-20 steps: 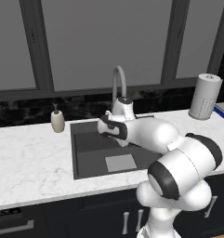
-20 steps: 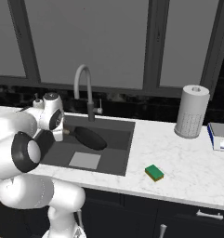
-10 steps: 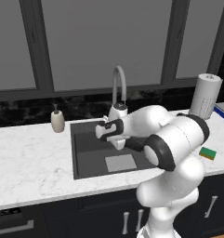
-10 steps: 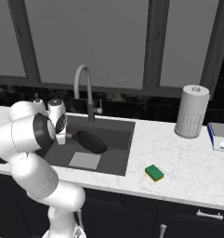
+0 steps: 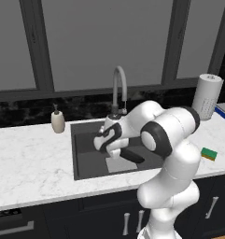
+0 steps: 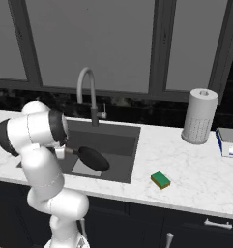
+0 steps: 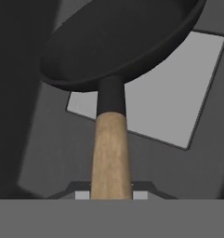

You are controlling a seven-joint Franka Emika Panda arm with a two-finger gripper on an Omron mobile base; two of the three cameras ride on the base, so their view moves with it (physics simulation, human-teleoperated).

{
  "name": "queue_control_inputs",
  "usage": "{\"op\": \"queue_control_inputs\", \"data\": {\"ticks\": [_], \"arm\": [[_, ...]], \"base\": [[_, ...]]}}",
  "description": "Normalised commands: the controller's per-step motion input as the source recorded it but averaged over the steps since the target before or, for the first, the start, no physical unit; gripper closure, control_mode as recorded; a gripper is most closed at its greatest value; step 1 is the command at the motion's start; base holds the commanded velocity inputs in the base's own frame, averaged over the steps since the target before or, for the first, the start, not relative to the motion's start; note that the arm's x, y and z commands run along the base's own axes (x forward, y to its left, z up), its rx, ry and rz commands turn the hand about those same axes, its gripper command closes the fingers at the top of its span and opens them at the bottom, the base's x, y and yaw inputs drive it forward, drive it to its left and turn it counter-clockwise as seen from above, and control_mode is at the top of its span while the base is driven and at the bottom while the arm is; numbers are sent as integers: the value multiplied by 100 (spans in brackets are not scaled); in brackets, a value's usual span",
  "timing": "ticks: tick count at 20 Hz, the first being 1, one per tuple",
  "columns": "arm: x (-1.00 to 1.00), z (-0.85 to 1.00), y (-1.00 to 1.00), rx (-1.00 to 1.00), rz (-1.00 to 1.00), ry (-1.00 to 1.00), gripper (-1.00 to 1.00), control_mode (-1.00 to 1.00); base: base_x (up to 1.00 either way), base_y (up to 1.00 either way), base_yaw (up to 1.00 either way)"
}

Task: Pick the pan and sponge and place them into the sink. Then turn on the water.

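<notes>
End effector (image 7: 111, 197) clamped on pan (image 7: 118, 46) handle (wooden), pan over sink (image 6: 130, 145), sponge (image 6: 161, 180) on counter

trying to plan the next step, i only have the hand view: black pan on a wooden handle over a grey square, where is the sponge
Observer: The small green-and-yellow rectangular sponge lies on the white marble counter, to the right of the dark grey rectangular sink.
Operator: is the water on
Observer: No stream falls from the tall arched grey faucet.
Operator: is the pan down yet
Observer: The small round black frying pan sits within the sink's outline, tilted; whether it touches the bottom I cannot tell.
Operator: anything near the sponge
Observer: A white paper towel roll stands behind it, apart.
</notes>
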Motion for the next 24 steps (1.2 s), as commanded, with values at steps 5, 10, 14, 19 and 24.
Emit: {"op": "queue_control_inputs", "data": {"ticks": [5,10,14,19,24], "arm": [[24,-46,8,-3,0,-1,100,-100],[41,-52,8,-7,2,-1,100,-100],[43,-66,2,-1,2,0,100,-100],[55,-61,3,0,1,0,100,-100],[61,-46,2,0,2,-1,100,-100]], "base": [[0,0,0],[0,0,0],[0,0,0],[0,0,0],[0,0,0]]}}
